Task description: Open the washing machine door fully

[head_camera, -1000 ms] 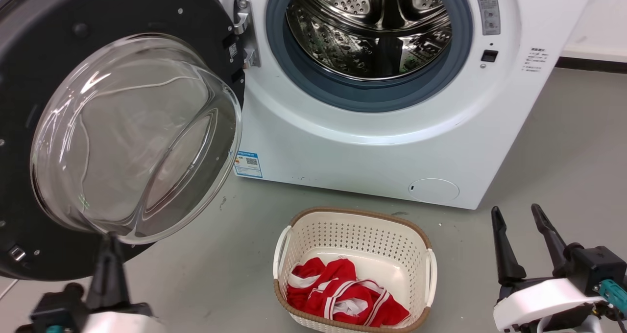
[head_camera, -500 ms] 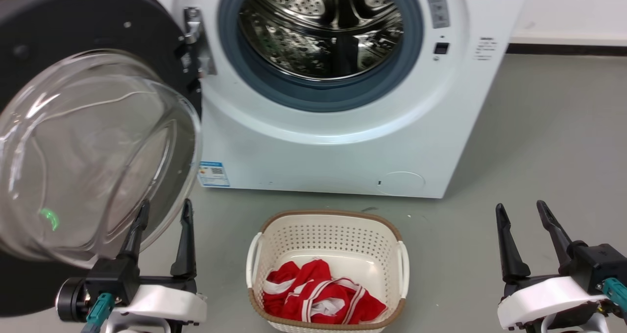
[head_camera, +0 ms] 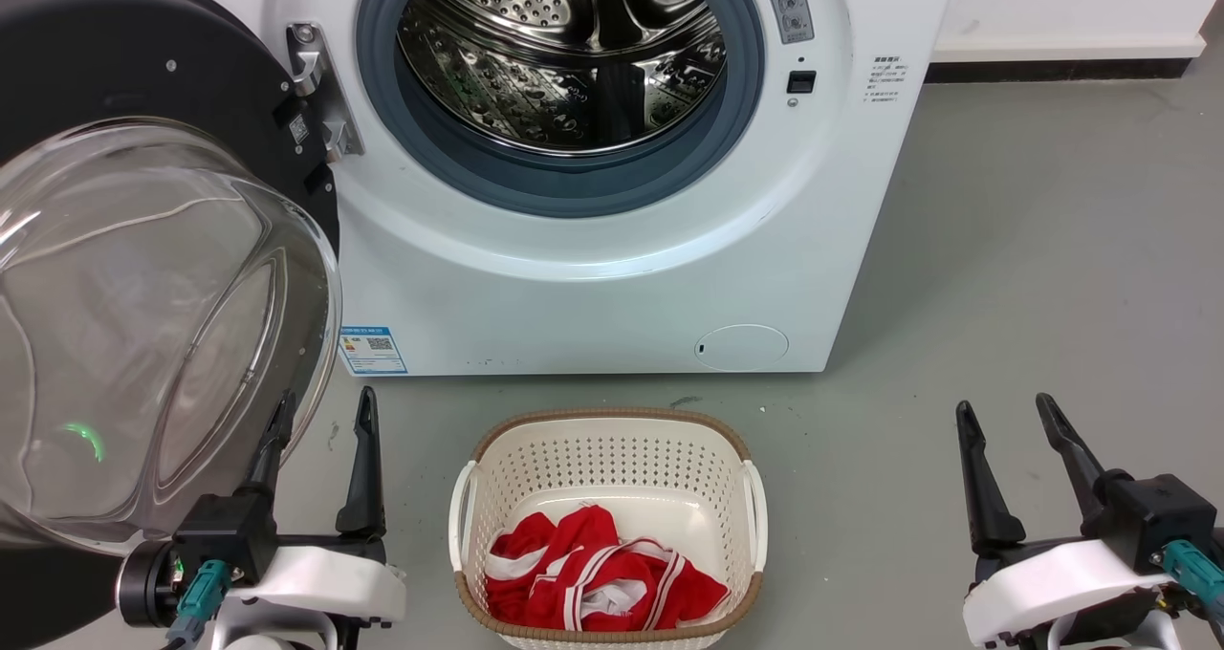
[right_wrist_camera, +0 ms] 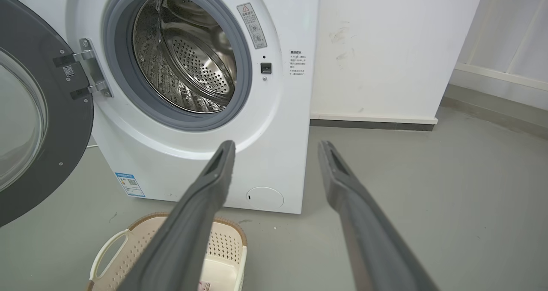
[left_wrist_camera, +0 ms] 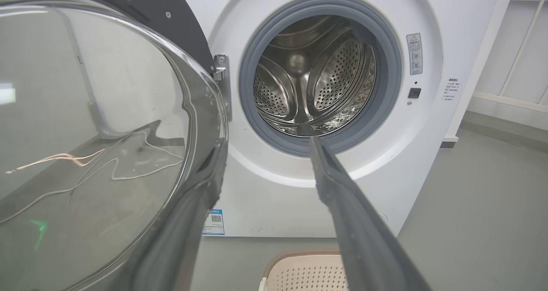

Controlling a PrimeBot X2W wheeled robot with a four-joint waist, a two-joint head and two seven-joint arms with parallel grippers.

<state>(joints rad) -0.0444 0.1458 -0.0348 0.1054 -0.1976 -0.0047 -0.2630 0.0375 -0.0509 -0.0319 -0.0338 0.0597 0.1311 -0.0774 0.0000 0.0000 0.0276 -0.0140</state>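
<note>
Status: washing machine door (head_camera: 143, 67) is swung out on its hinge (head_camera: 320, 96) to the left of the washing machine (head_camera: 593, 287), with the inner face and glass bowl (head_camera: 143, 325) turned toward me. Drum (head_camera: 564, 57) is fully exposed. I'd call the door wide open. I can't read the hinge angle well enough to say it's at the stop.

Left gripper (head_camera: 325, 397): fingers spread, holding nothing, low at the bowl's lower right edge. In the left wrist view its left finger (left_wrist_camera: 188, 227) runs right along the bowl's rim. Touching or just clear, can't tell. The other finger is in free air on the drum side.

Right gripper (head_camera: 1004, 403): also spread and empty, well off to the right.

Key geometry: the hinge axis is vertical and the door lies left of the left fingers. Any remaining swing means pushing the bowl or door face leftward, away from the opening. Left arm is the near one.

Laundry basket (head_camera: 612, 413) with red clothing (head_camera: 593, 583) sits between the arms. It looks clear of the door's arc.
</note>
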